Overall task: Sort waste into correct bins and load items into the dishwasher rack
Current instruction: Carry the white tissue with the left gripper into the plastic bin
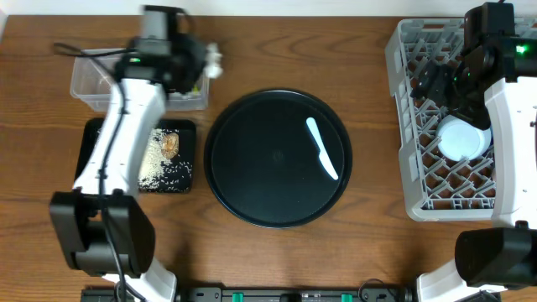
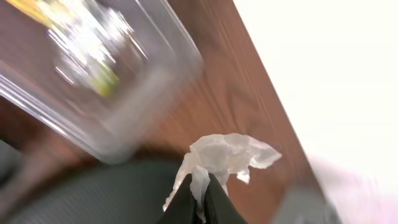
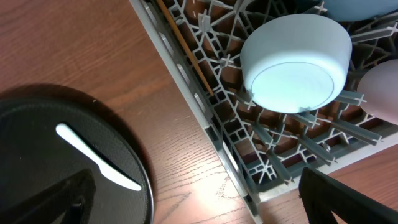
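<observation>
**A:** The small white tissue wad (image 2: 224,155) was pinched right at the tips of the left gripper (image 2: 200,186)! The jaws were clamped on its lower fold, and the rest bloomed out above them.

**B:** And around those jaws?

**A:** Just off to one side was the clear rectangular plastic tub (image 2: 134,106), blurred, with something yellow-green inside. The wad hung outside its wall, over the brown wooden table (image 2: 249,106).

**B:** From overhead, the shallow black rectangular tray (image 1: 91,134) lay beyond the tub from the jaws. It held loose white rice (image 1: 155,164) and a brownish food lump (image 1: 170,144).

**A:** The right gripper (image 3: 199,205) was spread wide, holding nothing! Ahead of its jaws, the white bowl (image 3: 295,62) sat upside down in the large square grey plastic grid rack (image 3: 211,130). A thin brown stick (image 3: 188,53) lay along the rack's near edge, and the large round black tray (image 3: 37,130) sat beside one finger.
</observation>
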Available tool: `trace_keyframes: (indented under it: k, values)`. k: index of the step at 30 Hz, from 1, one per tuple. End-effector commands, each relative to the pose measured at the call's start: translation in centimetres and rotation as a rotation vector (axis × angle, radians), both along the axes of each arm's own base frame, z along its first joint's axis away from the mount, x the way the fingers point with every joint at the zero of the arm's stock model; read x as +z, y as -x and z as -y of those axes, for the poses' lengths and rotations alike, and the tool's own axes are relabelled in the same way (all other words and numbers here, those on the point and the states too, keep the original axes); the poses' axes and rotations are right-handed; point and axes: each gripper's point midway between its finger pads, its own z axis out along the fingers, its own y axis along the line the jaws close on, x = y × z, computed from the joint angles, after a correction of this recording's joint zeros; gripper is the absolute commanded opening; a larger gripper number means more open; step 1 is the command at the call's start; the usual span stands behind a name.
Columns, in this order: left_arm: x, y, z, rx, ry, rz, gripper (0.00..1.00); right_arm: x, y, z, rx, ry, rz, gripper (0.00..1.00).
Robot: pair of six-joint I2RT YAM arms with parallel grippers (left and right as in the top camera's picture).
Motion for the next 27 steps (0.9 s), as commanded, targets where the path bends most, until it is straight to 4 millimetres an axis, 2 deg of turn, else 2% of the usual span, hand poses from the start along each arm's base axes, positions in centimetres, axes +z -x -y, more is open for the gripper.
trace_keyframes:
  k: [1,7,10,14,19,20,22,23,24,25,27]
  values:
    - [-0.3,-0.1,-5.9,0.095,-0.105,0.0,0.06,0.0,-0.1,-0.1,0.015,0.007,-0.002,0.99]
    - [-0.4,0.6,-13.0,0.217,-0.189,-0.012,0.06,0.0,-0.1,-0.2,0.016,0.007,-0.002,0.99]
    - [-0.4,1.0,-15.1,0.263,-0.211,-0.014,0.06,0.0,-0.1,-0.1,0.015,0.007,-0.002,0.99]
    - [-0.2,0.8,-16.2,0.274,-0.225,0.0,0.06,0.0,-0.1,-0.2,0.016,0.007,-0.002,0.99]
    - [-0.2,0.5,-16.4,0.278,-0.233,0.011,0.07,0.0,-0.1,-0.2,0.016,0.007,-0.002,0.99]
    - [-0.4,0.4,-16.4,0.278,-0.233,0.009,0.12,0.0,-0.1,-0.2,0.016,0.007,-0.002,0.99]
    - [-0.6,0.4,-16.4,0.277,-0.233,0.004,0.56,0.0,-0.1,-0.2,0.016,0.007,-0.002,0.99]
    - [-0.8,0.5,-16.4,0.276,-0.233,-0.001,0.82,0.0,-0.1,-0.2,0.016,0.007,-0.002,0.99]
    - [-0.8,0.5,-16.4,0.273,-0.235,-0.004,0.96,0.0,-0.1,-0.2,0.016,0.007,-0.002,0.99]
    - [-0.9,0.6,-16.4,0.264,-0.242,-0.007,1.0,0.0,-0.1,-0.2,0.016,0.007,-0.002,0.99]
    - [-0.9,0.6,-16.4,0.24,-0.262,-0.009,0.99,0.0,-0.1,-0.2,0.016,0.007,-0.002,0.99]
